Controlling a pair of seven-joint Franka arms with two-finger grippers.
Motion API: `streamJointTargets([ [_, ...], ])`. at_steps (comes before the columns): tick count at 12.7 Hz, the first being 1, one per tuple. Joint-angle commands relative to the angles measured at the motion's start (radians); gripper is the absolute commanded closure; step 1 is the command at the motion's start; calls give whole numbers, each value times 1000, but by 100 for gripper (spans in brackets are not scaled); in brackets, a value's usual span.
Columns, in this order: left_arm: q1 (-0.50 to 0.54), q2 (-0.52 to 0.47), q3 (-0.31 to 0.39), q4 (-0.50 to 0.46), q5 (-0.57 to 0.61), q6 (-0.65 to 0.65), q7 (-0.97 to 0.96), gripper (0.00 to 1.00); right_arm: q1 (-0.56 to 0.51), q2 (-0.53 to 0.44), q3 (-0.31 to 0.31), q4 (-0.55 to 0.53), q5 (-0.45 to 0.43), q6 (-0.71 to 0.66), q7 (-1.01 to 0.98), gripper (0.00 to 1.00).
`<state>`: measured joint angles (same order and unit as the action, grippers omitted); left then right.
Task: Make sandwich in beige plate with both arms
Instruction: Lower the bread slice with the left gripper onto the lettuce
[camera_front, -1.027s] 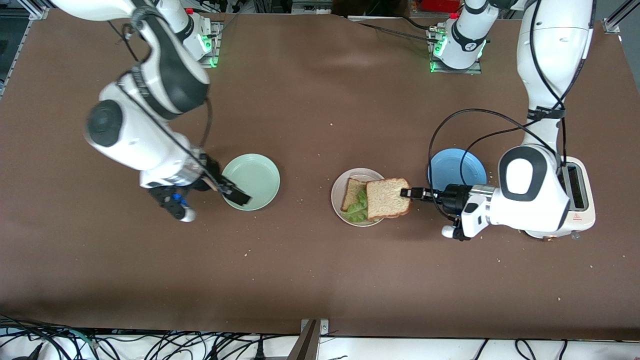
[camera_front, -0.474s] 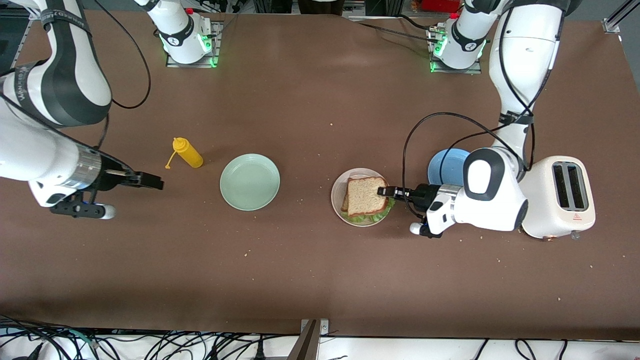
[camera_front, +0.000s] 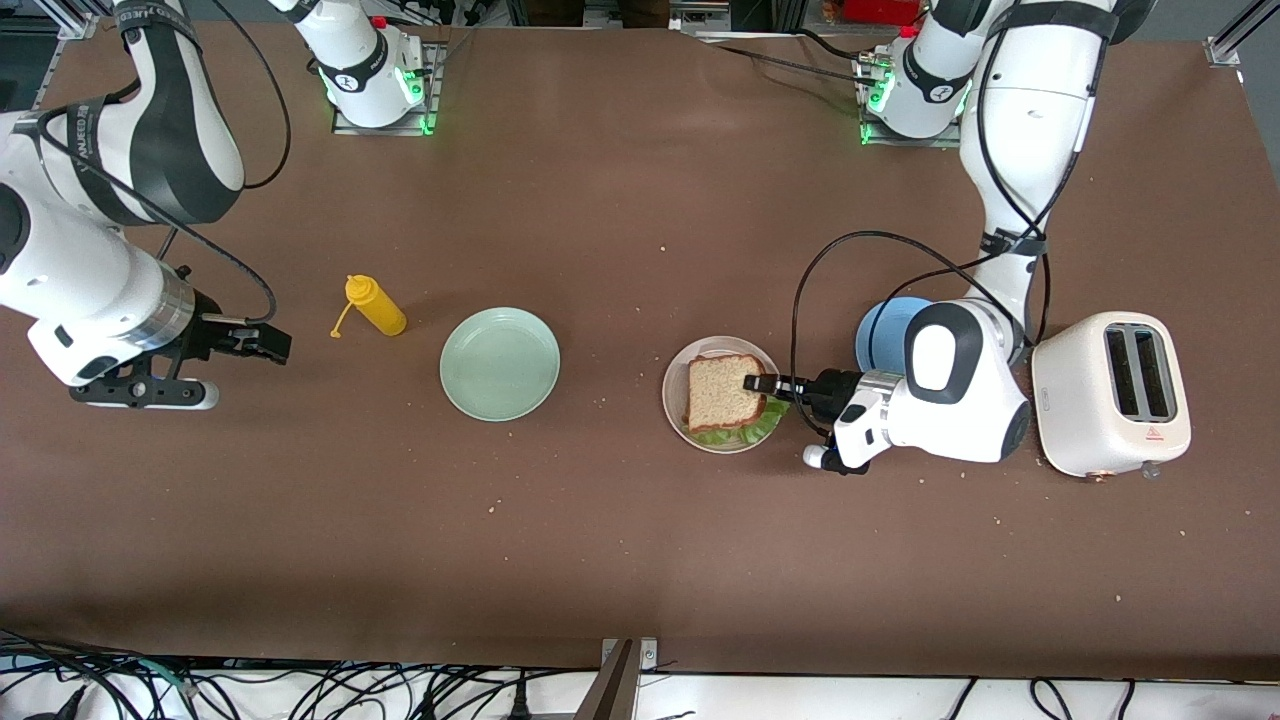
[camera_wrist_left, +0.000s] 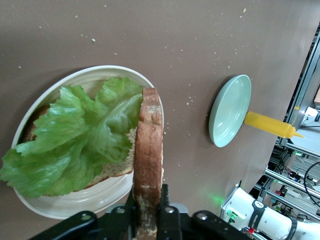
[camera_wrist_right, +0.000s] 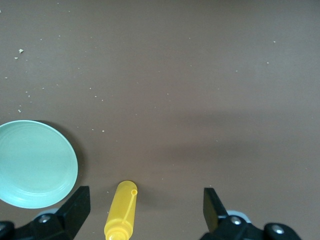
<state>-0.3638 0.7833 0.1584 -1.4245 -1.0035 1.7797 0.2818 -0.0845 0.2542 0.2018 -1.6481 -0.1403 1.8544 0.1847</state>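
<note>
The top bread slice (camera_front: 724, 391) is held tilted over the lettuce (camera_wrist_left: 75, 137) and the bottom slice (camera_wrist_left: 112, 167) in the beige plate (camera_front: 676, 403), which sits on the table (camera_front: 640, 520) about halfway between its two ends and a bit nearer the left arm's end. The left gripper (camera_front: 757, 383) comes in at a slant from the left arm's end, and its fingers pinch the edge of the top slice that faces that end. In the left wrist view the slice stands on its edge between the two fingers, with the crust running straight away from them, so the bread is not let go yet. The next move, I think, is to open the fingers and pull back toward the left arm's end. The bread is brown with a dark crust, and the lettuce is bright green and ruffled, peeking out at the plate's edge nearer the front camera. The right gripper (camera_front: 268, 344) waits with its fingers spread wide near the right arm's end of the table, beside a yellow bottle (camera_front: 375, 306) and a mint-green plate (camera_front: 500, 363).
</note>
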Motion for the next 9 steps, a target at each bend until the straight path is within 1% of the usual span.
streamJointTargets([
  [1,-17,8,16,-10,-33,20,-13,0,-3,-36,-44,-33,-5,28,-8,0],
  [3,-3,8,24,-20,-24,29,-18,0,-15,-20,-59,7,-1,20,-16,0],
  [5,6,1,52,-22,2,29,-18,0,-27,-18,-59,56,-1,-48,-16,0],
  [7,14,-9,87,-19,58,27,-47,0,-26,-16,-59,73,-1,-66,-8,0],
  [8,14,-16,127,-14,106,26,-76,0,-26,-13,-58,71,-1,-66,2,0],
  [9,14,-34,160,-11,188,23,-101,0,-24,-4,-58,71,-1,-64,18,0],
])
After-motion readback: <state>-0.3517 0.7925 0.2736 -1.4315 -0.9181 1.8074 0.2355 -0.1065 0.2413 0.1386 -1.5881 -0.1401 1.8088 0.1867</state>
